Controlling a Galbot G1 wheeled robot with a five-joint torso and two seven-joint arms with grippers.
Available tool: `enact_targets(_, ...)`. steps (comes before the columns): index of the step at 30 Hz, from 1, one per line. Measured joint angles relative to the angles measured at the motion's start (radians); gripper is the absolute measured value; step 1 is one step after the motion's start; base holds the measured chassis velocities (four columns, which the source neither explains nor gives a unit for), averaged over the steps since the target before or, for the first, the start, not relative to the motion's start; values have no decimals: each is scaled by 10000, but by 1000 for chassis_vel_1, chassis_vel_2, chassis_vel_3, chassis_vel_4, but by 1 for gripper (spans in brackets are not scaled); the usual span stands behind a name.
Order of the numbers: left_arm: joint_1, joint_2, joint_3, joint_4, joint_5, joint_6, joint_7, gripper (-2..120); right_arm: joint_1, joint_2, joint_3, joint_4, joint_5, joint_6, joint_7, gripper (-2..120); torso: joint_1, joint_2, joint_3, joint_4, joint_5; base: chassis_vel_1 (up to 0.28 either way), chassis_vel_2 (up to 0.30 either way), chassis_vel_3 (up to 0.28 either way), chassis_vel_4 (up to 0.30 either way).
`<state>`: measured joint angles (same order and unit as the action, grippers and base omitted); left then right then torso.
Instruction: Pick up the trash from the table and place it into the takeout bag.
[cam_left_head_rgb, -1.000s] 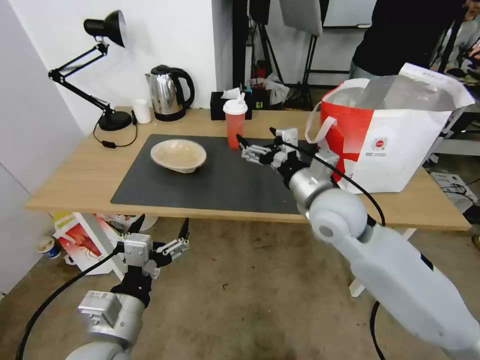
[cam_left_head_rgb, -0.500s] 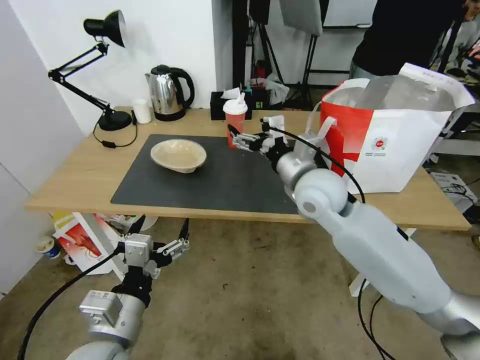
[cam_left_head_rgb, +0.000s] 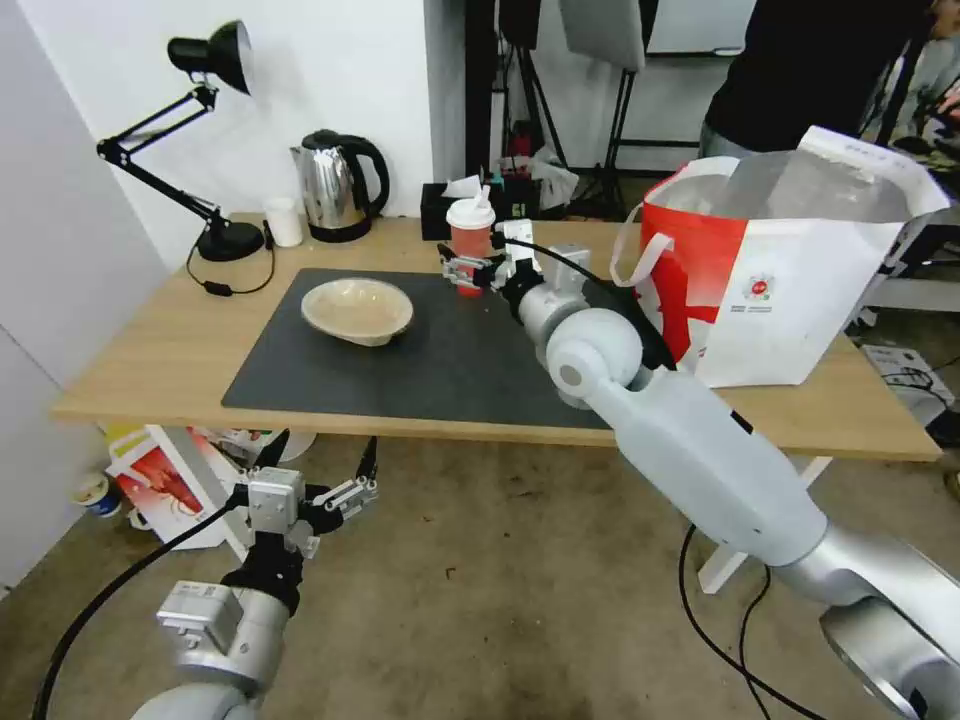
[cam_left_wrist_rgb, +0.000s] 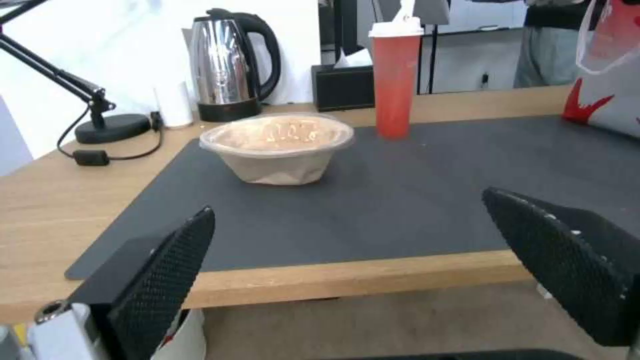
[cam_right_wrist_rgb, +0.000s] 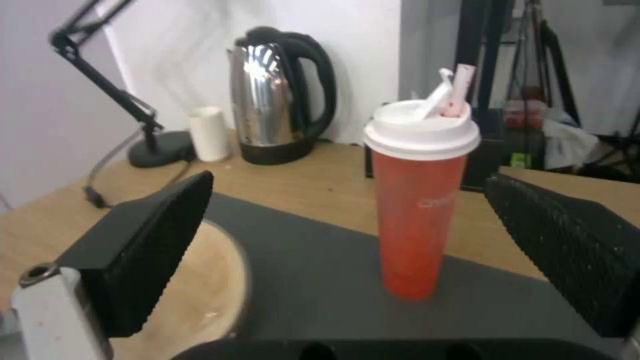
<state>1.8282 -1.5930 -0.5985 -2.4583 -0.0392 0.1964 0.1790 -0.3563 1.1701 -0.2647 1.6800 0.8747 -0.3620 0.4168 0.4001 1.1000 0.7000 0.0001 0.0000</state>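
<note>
Head view: right gripper (cam_left_head_rgb: 468, 268) spread wide at red cup (cam_left_head_rgb: 470, 246) on table (cam_left_head_rgb: 150, 350); beige bowl (cam_left_head_rgb: 357, 310) on mat; takeout bag (cam_left_head_rgb: 790, 270) at right end; left gripper (cam_left_head_rgb: 318, 465) spread below table edge.
Left wrist view: fingers (cam_left_wrist_rgb: 163, 270) apart, bowl (cam_left_wrist_rgb: 277, 146) ahead.
Right wrist view: cup (cam_right_wrist_rgb: 420, 200) upright between parted fingers (cam_right_wrist_rgb: 150, 235), untouched.

A staged test room or robotics lab, dressed to look like a home office. A light-wood bench (cam_left_head_rgb: 150, 350) with a dark grey mat (cam_left_head_rgb: 440, 360) stands against a plain white wall (cam_left_head_rgb: 330, 70). At ten o'clock on the bench sits a black articulated desk lamp (cam_left_head_rgb: 190, 130); at eleven o'clock, a steel kettle (cam_left_head_rgb: 335, 185). Behind the bench, at twelve o'clock, stand black tripods and light stands (cam_left_head_rgb: 620, 110) of the sort used for filming. The floor (cam_left_head_rgb: 480, 580) is bare, stained concrete, with cables (cam_left_head_rgb: 720, 640) trailing at five o'clock.
</note>
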Motion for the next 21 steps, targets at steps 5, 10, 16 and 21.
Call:
enact_targets(5, 7, 0, 1, -12, 4, -4, -2, 100, 76, -53, -9, -59, -265, -312, 196, 100, -1, 0, 0, -2, 0, 0, 0, 0, 0)
enact_targets(10, -82, 0, -55, -211, -53, 98, -6, 100, 160, -159, -48, -50, -279, -468, 271, 100, -1, 0, 0, -2, 0, 0, 0, 0, 0)
enact_targets(16, 10, 23, -228, -411, -255, 210, -7, 100, 57, -381, -26, 54, -402, -592, 448, 100, -1, 0, 0, -2, 1, 0, 0, 0, 0)
enact_targets(21, 21, 18, -279, -413, -330, 325, -2, 100, 0, -552, -34, 159, -347, -682, 556, 100, 0, 0, 0, -3, 2, 0, 0, 0, 0)
